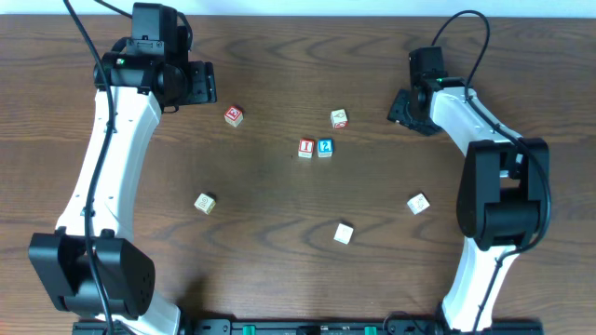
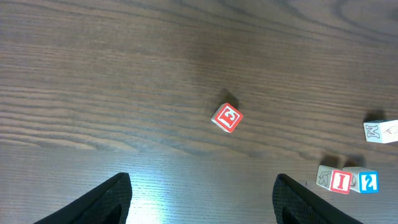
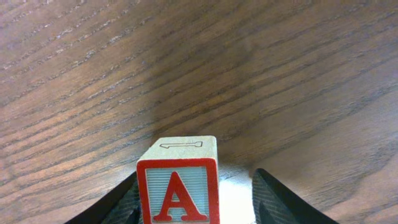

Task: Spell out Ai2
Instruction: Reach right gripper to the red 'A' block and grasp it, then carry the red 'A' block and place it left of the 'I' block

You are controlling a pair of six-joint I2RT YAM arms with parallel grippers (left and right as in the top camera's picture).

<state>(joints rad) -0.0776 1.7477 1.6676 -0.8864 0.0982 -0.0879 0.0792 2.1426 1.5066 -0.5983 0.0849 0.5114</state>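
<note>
Red A block, right fingers straddling loosely

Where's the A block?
The A block sits between the fingers of the right end effector, low in the right wrist view, off to the right of the I block and 2 block.

Lab: 2 robot arms, wooden table.

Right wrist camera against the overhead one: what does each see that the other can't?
Only the right wrist: a red letter A block between two black fingers, with a gap on one side. Only overhead: the left arm, the right arm, an I block beside a 2 block, and five loose blocks. Both: the brown wooden table.
</note>
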